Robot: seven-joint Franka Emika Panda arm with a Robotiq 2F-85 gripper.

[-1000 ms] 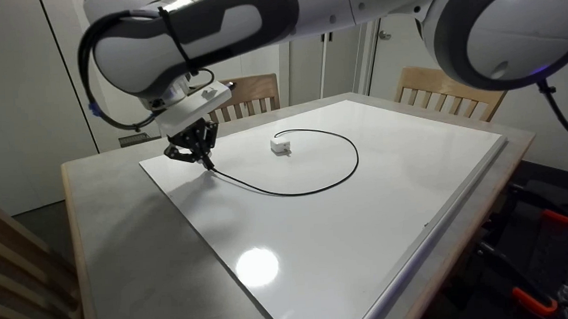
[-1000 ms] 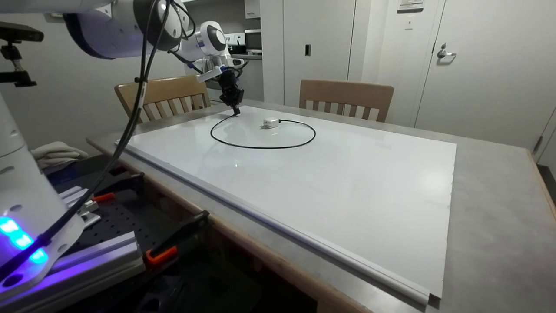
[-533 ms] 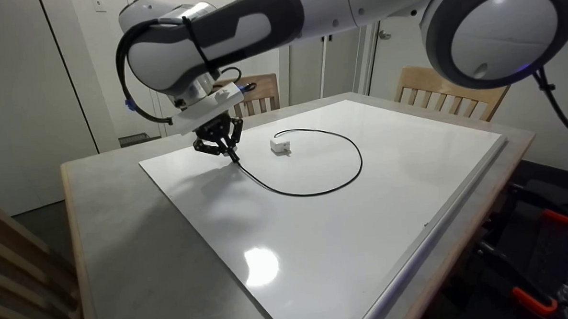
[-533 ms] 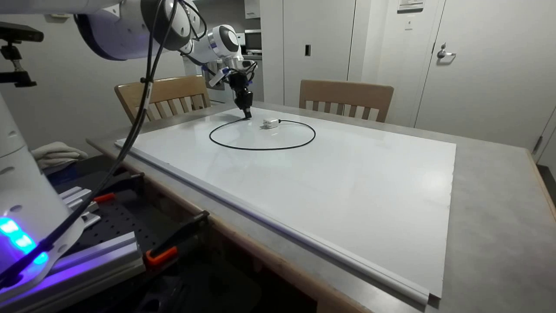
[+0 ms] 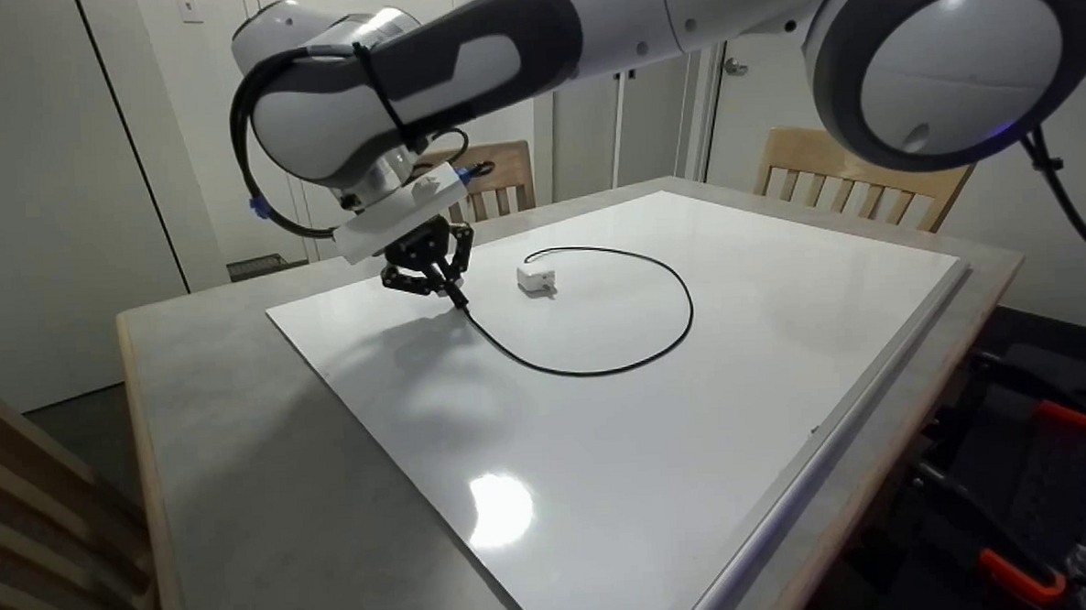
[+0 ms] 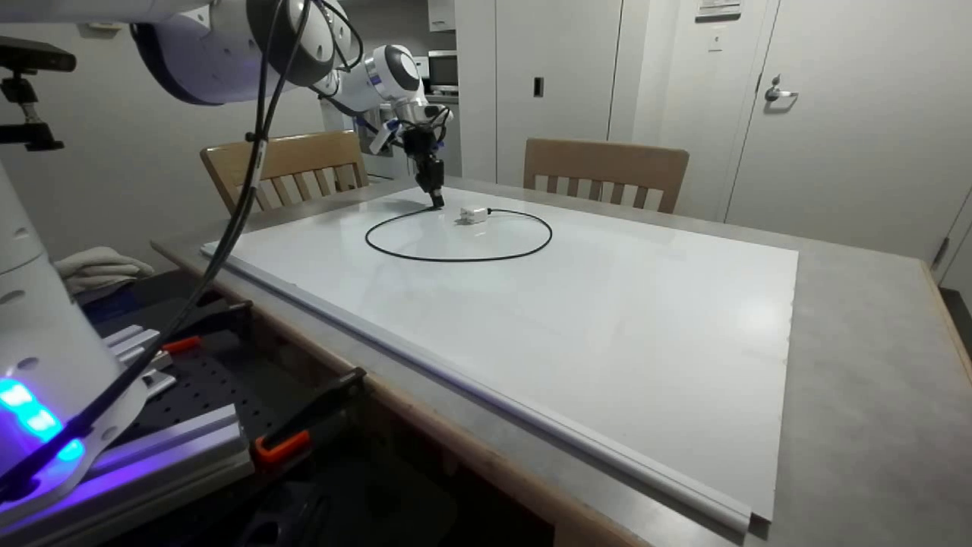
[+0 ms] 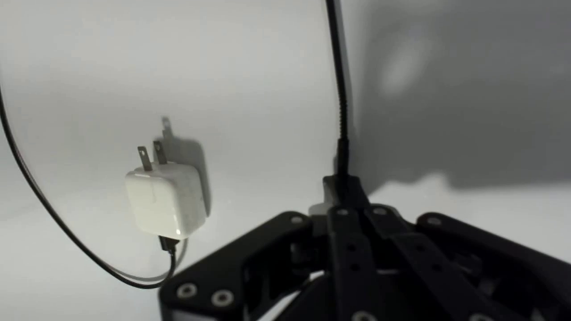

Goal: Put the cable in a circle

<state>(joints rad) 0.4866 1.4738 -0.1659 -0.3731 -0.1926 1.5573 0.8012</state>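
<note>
Long, thin black cable [image 6: 459, 260], bent into a broad open loop, lay mostly flat on a white board [image 6: 607, 342], one end was plugged into a white charger block [image 7: 154, 205], the other was pinched in the gripper [image 7: 343, 191], near the block

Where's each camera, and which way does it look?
An exterior view: beside the arm, looking down over the table and board; arm and gripper show.
An exterior view: near the robot's base, looking across the board toward a chair; base, arm and gripper show.
Wrist view: on the wrist, looking down at the charger; only the gripper shows.
Both exterior views share the curved cable and charger.
</note>
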